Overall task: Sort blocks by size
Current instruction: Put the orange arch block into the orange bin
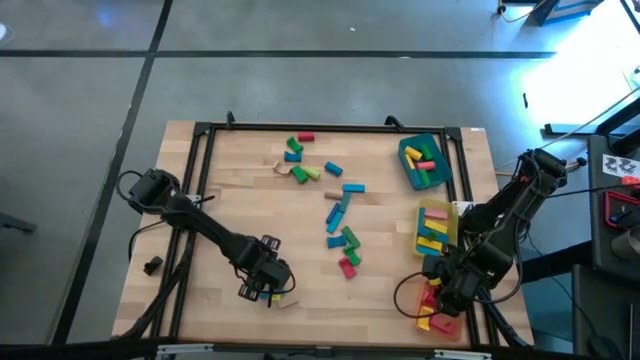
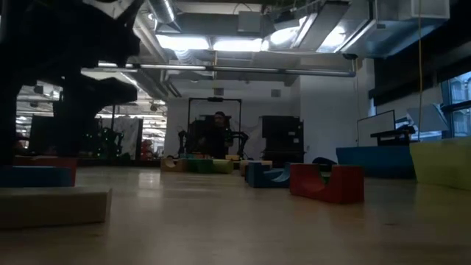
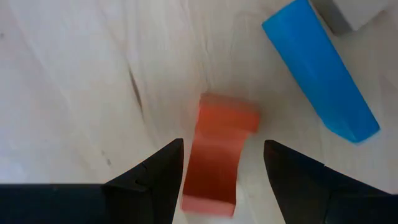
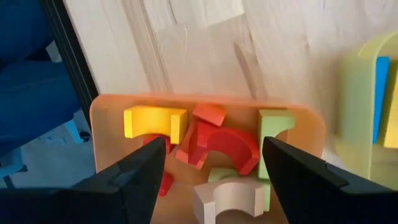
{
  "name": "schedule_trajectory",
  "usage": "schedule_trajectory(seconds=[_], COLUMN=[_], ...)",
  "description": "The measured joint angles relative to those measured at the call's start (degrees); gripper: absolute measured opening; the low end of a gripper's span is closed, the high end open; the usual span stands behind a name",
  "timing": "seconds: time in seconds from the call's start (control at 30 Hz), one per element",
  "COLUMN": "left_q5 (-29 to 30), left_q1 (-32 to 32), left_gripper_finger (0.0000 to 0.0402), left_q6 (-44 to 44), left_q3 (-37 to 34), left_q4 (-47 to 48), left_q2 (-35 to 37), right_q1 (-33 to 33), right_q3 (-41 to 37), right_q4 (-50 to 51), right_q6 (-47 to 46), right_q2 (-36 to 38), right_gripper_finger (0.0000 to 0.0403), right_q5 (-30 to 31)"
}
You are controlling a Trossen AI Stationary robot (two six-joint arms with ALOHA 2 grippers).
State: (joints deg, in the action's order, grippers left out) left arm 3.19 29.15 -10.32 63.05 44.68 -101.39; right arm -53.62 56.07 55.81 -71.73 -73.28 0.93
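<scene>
Dark lump: a small dark lump (image 1: 152,265) lies alone near the counter's (image 1: 230,215) left edge.
Left hand: the left hand (image 1: 266,289) is low over the near-left part of the counter, pointing down. Its fingers (image 3: 155,177) stand spread on either side of a red block (image 3: 217,158) lying on the wood; neither finger visibly presses on it, so nothing is gripped.
Blue bar: a blue bar (image 3: 320,68) lies just beside the red block, at a slant, apart from it.
Loose blocks: a scatter of blocks (image 1: 340,215), blue, green, red and plain wood, runs from the far middle of the counter toward its near middle.
Teal tray: the teal tray (image 1: 422,160) sits at the far right with a few blocks inside.
Yellow tray: the yellow tray (image 1: 437,230) is nearer, along the right edge, with blue, yellow and pink pieces in it.
Right hand: the right hand (image 1: 447,290) hangs over the orange tray (image 4: 102,115) at the near-right corner, fingers wide apart and empty.
Orange tray contents: a yellow arch (image 4: 155,122), a red arch (image 4: 227,146), a green piece (image 4: 272,127) and a plain wood arch (image 4: 233,199).
</scene>
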Motion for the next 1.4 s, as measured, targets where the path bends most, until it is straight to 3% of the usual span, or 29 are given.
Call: schedule_trajectory(seconds=[0.27,0.5,0.7,1.07,1.2,1.4], left_q5=[0.41,0.58,0.40,5.35,5.65,5.67], left_q1=[-0.39,-1.36,-2.07,-9.92,-13.67,-18.37], left_gripper_finger=[0.0205,0.0120,0.0116,0.0116,0.0120,0.0125], left_q6=[1.02,-0.80,-2.44,-0.80,3.78,7.74], left_q3=[-0.02,0.01,0.00,5.82,8.41,10.30], left_q4=[-5.31,-4.42,-3.26,-1.14,-7.80,-31.85], left_q2=[-3.51,-3.12,-2.97,-2.94,-2.94,-2.90], right_q1=[0.01,-0.01,-0.01,0.00,0.01,0.01], right_q3=[0.00,0.00,0.00,0.00,0.00,0.00], right_q4=[-0.26,-0.42,-0.80,-4.26,-5.54,-6.50], right_q6=[0.02,0.03,0.03,2.05,5.03,6.04], right_q2=[0.00,0.00,0.00,0.00,0.00,0.00], right_gripper_finger=[0.0271,0.0271,0.0271,0.0271,0.0271,0.0271], right_q5=[5.47,8.73,13.50,36.24,42.24,47.68])
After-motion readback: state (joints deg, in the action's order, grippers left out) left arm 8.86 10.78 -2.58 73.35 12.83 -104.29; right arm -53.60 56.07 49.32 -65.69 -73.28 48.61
